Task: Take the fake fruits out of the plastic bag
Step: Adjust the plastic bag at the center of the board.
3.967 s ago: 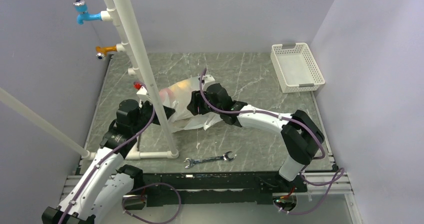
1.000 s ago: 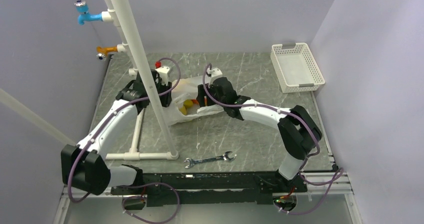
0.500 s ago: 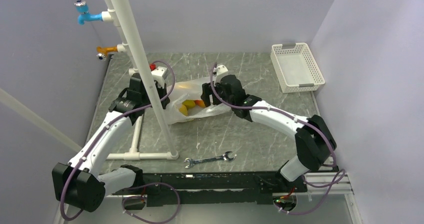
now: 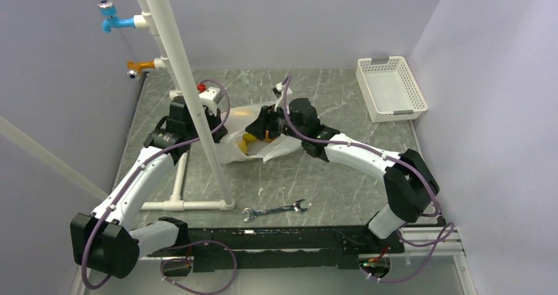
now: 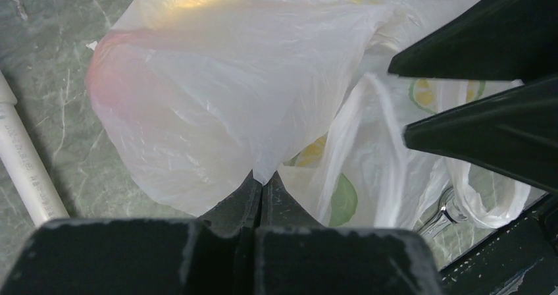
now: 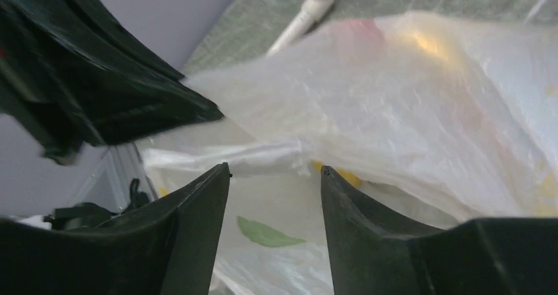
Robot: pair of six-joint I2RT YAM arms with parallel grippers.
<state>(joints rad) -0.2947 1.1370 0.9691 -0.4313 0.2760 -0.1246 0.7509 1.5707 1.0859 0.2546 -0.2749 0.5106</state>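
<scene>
The plastic bag (image 4: 266, 149) lies mid-table, thin, white and crinkly, printed with lemon slices and green leaves. Yellow and orange fake fruits (image 4: 249, 141) show at its open mouth. My left gripper (image 5: 261, 178) is shut, pinching a fold of the bag's film (image 5: 217, 104) and holding it up. My right gripper (image 6: 275, 171) is open, its fingers spread over the bag's mouth, with a yellow fruit (image 6: 342, 174) just beyond the right finger. In the top view the right gripper (image 4: 262, 125) points left into the bag, opposite the left gripper (image 4: 218, 120).
A white pipe frame (image 4: 191, 97) stands at the left, its upright crossing in front of my left arm. A blue tap (image 4: 112, 20) and an orange tap (image 4: 139, 66) stick out at the back left. A white lattice basket (image 4: 391, 89) sits back right. A wrench (image 4: 276, 210) lies near the front.
My right gripper has risen over the bag's mouth, partly covering the fruits. Over four seconds my left arm reached forward; it has held still lately.
</scene>
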